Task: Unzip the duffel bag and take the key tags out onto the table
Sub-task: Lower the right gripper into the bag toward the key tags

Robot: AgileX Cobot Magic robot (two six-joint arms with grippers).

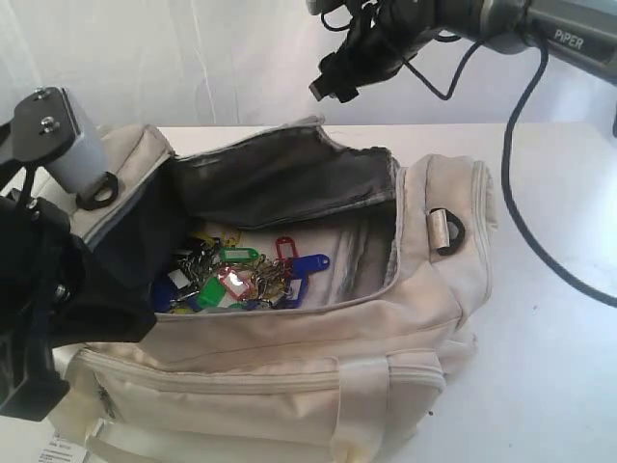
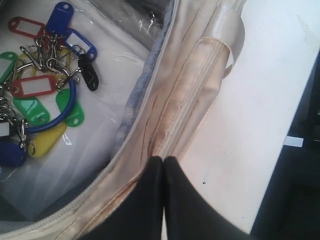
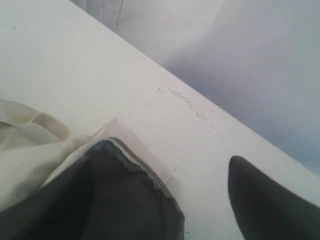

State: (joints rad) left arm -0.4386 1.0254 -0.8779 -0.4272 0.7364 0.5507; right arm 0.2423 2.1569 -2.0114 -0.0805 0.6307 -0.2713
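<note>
At the left edge, the left hand (image 2: 163,161) sits pinched shut over the duffel bag (image 2: 200,100) rim. The right hand (image 1: 330,87), top centre, is dark, and its jaws are open.

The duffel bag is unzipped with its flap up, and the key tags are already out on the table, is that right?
Not quite. The duffel bag is unzipped with its flap up, but the key tags lie inside it, not out on the table. The exterior view shows this.
</note>
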